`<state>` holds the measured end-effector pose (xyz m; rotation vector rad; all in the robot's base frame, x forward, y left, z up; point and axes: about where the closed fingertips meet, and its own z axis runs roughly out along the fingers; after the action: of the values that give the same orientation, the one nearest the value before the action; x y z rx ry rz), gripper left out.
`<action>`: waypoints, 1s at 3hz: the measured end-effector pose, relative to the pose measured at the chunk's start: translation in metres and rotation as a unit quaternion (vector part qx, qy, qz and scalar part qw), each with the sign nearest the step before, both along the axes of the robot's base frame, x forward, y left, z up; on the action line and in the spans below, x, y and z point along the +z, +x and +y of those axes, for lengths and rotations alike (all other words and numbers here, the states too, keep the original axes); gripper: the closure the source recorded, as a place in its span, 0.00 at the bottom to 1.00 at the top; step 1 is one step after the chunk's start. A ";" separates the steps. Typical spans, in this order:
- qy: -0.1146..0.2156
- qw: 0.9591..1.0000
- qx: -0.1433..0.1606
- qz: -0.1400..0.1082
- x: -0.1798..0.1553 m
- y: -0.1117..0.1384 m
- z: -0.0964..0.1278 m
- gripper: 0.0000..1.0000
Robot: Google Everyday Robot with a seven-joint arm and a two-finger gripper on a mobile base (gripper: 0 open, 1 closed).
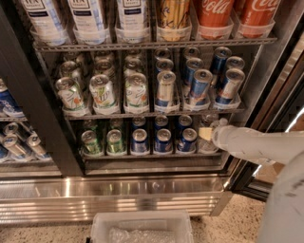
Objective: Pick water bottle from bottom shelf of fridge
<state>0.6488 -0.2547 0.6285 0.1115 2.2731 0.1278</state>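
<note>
The fridge [118,199] stands open in front of me. Its bottom shelf [152,155] holds green cans [90,142] on the left, blue cans [163,140] in the middle and a clear water bottle [206,146] with a white cap in the far right lane. My gripper [207,133] reaches in from the right on a white arm [256,144] and sits at the front of that bottle, covering its middle. It does not hold the bottle yet.
The rack above holds 7UP cans [102,92] and slim blue-silver cans [199,85]. The top rack holds tall labelled bottles [90,14] and Coca-Cola cans [213,14]. The black door frame [266,95] is close on the right. A white bin [142,227] stands on the floor below.
</note>
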 end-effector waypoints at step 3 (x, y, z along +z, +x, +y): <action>0.006 1.000 0.009 0.016 0.002 -0.002 0.003 0.98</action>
<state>0.6471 -0.2522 0.6301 0.0997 2.3058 0.1503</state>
